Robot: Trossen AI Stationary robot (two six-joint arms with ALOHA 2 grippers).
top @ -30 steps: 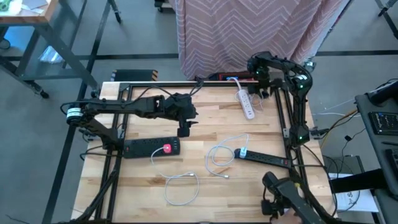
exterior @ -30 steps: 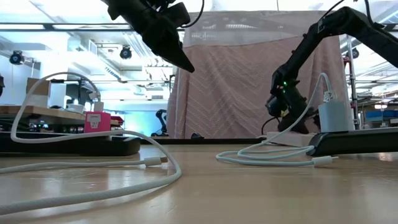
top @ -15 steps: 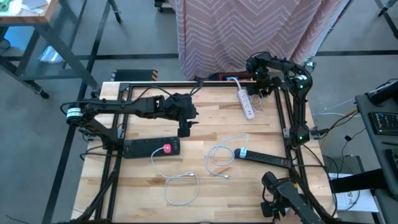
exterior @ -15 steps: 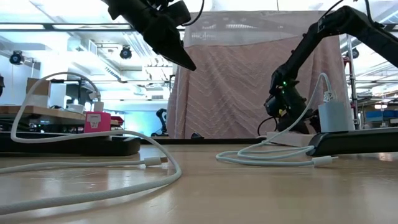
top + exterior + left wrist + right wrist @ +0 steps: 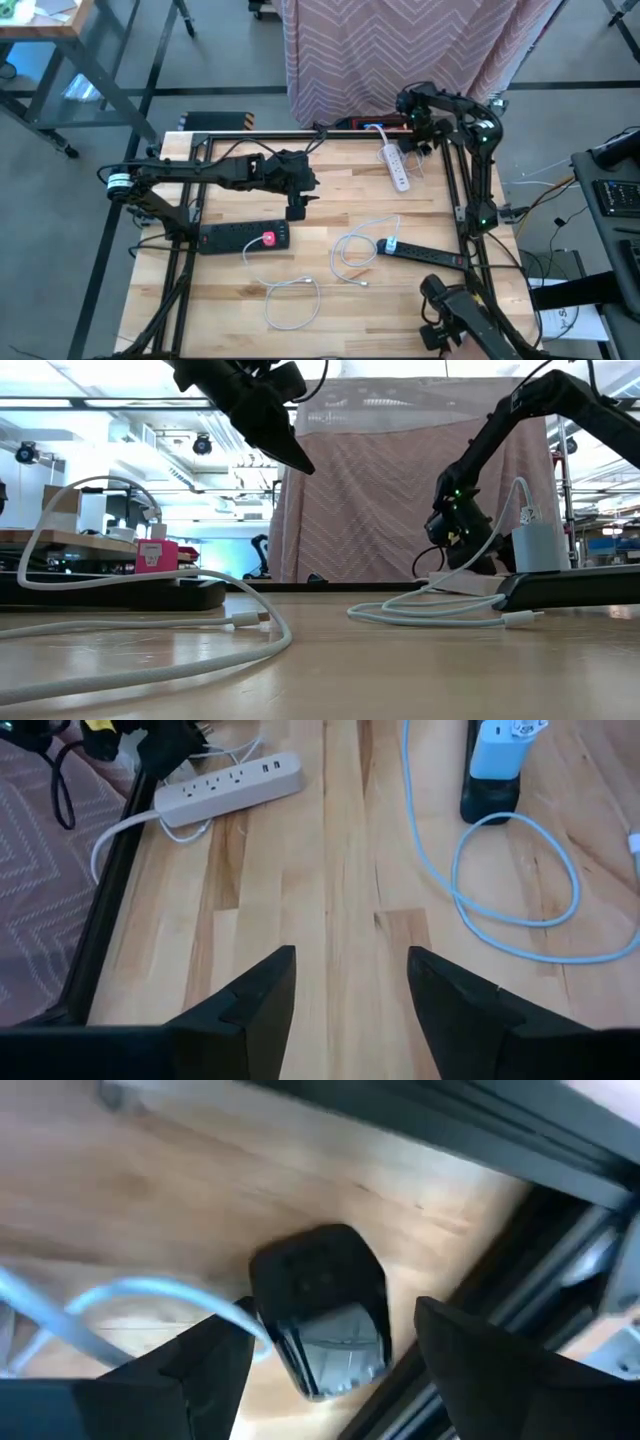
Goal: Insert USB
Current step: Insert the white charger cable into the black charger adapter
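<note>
Two white USB cables lie slack on the table: one loop [image 5: 293, 302] near the front, and one [image 5: 352, 252] running to a blue-white charger [image 5: 390, 245] plugged into a black power strip [image 5: 428, 255]. My left gripper [image 5: 345, 985] hangs open above the table, near a black strip with a red plug [image 5: 268, 238]. My right gripper [image 5: 330, 1350] is open at the far right, beside the white power strip [image 5: 396, 166], with its fingers on either side of a black plug [image 5: 322, 1305]. My right gripper slants down from above around the black plug's body [image 5: 300, 1280], which lies on the table. One finger [image 5: 215, 1365] stands close against the plug's side and its white cord [image 5: 150, 1295]; I cannot tell whether it touches. The other finger is clear.
A black frame rail [image 5: 462, 190] runs along the table's right side, right by my right gripper. A pink patterned curtain [image 5: 400, 50] hangs behind the far edge. Bare wood lies between the two black strips.
My right gripper has rolled a little about its own pointing line while staying at the white strip's far end. My left arm has kept still.
</note>
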